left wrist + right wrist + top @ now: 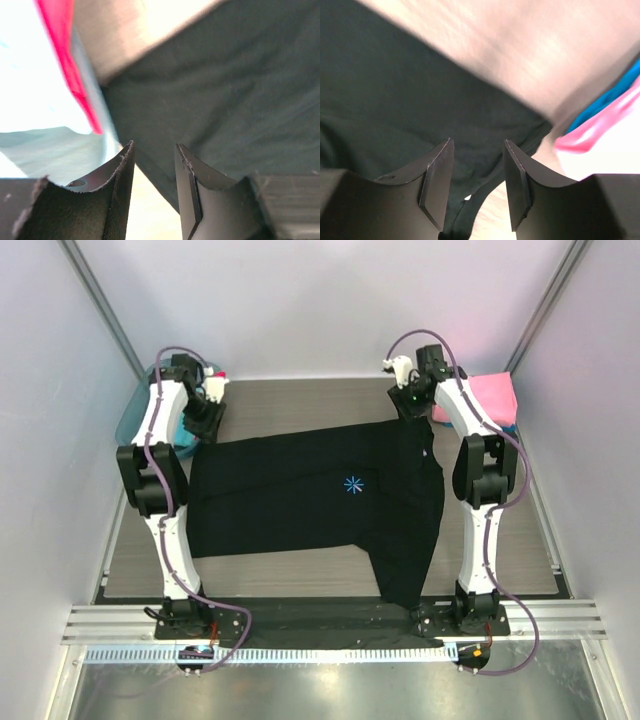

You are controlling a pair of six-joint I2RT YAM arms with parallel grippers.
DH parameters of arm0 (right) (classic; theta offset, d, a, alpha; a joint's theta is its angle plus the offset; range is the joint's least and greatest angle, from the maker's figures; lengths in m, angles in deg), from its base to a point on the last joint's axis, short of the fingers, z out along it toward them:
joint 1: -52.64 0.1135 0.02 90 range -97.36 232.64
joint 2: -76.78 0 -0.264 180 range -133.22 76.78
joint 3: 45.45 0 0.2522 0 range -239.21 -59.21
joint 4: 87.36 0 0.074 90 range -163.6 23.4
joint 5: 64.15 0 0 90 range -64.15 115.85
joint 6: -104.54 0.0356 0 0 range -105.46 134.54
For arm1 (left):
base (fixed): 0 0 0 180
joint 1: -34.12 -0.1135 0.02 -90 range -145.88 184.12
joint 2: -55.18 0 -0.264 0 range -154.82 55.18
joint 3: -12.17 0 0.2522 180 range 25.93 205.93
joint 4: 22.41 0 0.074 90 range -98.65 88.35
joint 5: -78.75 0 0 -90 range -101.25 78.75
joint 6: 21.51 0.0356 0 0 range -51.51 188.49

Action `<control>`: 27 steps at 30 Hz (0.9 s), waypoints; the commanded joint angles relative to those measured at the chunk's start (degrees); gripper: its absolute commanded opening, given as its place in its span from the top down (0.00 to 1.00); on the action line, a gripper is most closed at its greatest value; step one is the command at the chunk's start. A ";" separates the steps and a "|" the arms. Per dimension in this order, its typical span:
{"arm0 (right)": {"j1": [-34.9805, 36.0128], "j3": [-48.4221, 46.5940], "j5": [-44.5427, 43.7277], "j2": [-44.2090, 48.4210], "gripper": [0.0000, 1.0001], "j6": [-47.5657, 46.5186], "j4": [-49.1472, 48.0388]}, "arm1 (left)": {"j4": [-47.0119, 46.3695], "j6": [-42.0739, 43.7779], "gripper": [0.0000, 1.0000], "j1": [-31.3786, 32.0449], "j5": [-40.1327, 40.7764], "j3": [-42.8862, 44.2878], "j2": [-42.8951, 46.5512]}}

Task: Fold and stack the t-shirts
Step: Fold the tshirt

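L gripper, 2 black wedge-shaped fingers w/ frayed, fabric-like pads, is standing open: jaws apart, nothing betw. them, bare tabletop and a dark cloth edge showing thru the gap. It is hovering just over the far-left corner of the large black soft-cloth t-shirt. R gripper, also 2 black wedge fingers but smoother-faced, is likewise gaping w/ nothing pinched, hanging over the far-right corner of that tee.

The 1 black tee is lying folded in half lengthwise betw. the 2 white-and-black arms, on the grey-brown wood-grain tabletop. It is matte, roughly rectangular, w/ a few shallow wrinkles. Its straight hem is facing left, and 1 sleeve is sticking out at the near-right corner toward the arm bases. 1 small light-blue asterisk mark is sitting a bit right of the tee's centre.

Just beyond the tee's far-right corner, 1 pink folded t-shirt is resting as a squarish block. 1 turquoise t-shirt is peeking out under it as a thin strip.

Just beyond the far-left corner, 1 translucent teal plastic tub w/ a rounded rim is sitting partly behind the L arm. 1 red cloth strip is showing at the tub. It is too blurred to tell its shape.
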 commanded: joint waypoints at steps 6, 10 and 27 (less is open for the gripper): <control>-2.14 13.88 0.90 4.86 0.51 2.15 -0.23 | 0.87 -0.20 0.63 0.96 -1.32 -16.04 4.20; -2.23 21.01 0.20 7.23 0.51 1.01 -0.76 | -1.50 -0.11 0.64 0.96 -0.62 -21.24 4.38; -4.25 45.45 -4.02 19.28 0.52 -3.48 0.20 | -6.52 1.56 0.68 0.96 2.02 -39.44 10.43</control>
